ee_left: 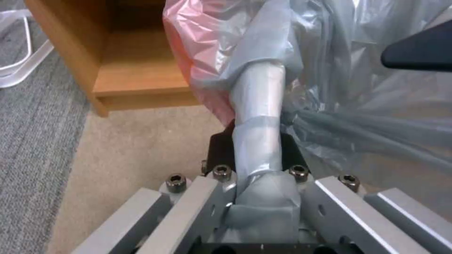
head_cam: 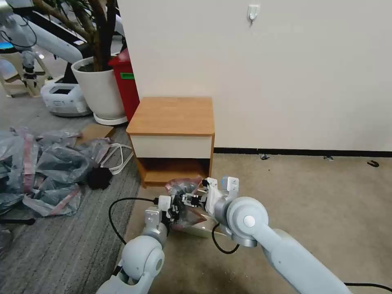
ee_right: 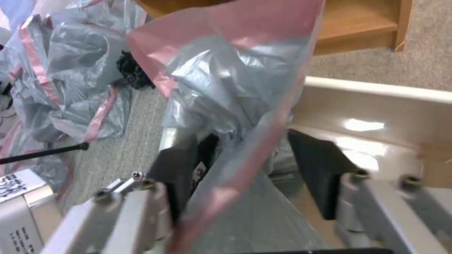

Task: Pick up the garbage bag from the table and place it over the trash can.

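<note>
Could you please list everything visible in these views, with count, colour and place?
garbage bag: one, translucent grey with pink rim, held over the trash can, in front of the table.
trash can: one, cream-beige, on the carpet under the bag.
table: one, orange-brown top, cream drawer front, against the wall.
heap of bags: many, grey and pink, on the floor at the left.
black clump: one, beside the heap.
white cable: one, on the floor left of the table.
plant pot: one, white, behind the table's left.
red bin: one, beside the pot.
wall hook: one, white, high on the wall.
left hand: shut on the bag.
right hand: fingers open astride the bag's rim.
</note>
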`<state>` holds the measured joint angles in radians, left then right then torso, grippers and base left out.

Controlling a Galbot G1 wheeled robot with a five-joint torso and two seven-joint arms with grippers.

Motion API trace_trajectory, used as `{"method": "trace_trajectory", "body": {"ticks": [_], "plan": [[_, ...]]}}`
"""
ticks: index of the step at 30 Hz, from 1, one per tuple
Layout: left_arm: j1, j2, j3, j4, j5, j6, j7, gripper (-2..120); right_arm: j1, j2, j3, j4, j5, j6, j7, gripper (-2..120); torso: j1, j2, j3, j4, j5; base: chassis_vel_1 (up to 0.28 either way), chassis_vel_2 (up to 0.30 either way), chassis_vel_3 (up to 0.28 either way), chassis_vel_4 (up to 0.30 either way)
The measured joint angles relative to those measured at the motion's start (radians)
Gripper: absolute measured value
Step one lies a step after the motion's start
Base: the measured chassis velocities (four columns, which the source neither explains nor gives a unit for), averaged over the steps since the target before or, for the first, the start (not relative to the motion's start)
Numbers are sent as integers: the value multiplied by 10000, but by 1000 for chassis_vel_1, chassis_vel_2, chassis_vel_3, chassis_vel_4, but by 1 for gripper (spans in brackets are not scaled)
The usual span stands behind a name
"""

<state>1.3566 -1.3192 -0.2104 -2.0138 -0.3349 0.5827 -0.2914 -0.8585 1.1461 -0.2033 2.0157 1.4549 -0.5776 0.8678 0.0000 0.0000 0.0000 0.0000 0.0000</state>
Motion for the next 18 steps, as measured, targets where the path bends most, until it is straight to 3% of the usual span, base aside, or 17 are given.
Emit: {"method": "trace_trajectory", "body": {"ticks": [14,18], "plan": [[-25,55,-32,148,35,-135,19,6,-133,-291,-64,121,-673,-26,-407,0,0,0,0,0,0,0,0,0,0],[-40,43,-28,186,47,-166,29,6,-137,-385,-57,163,-754,-34,-509,0,0,0,0,0,0,0,0,0,0]]}}
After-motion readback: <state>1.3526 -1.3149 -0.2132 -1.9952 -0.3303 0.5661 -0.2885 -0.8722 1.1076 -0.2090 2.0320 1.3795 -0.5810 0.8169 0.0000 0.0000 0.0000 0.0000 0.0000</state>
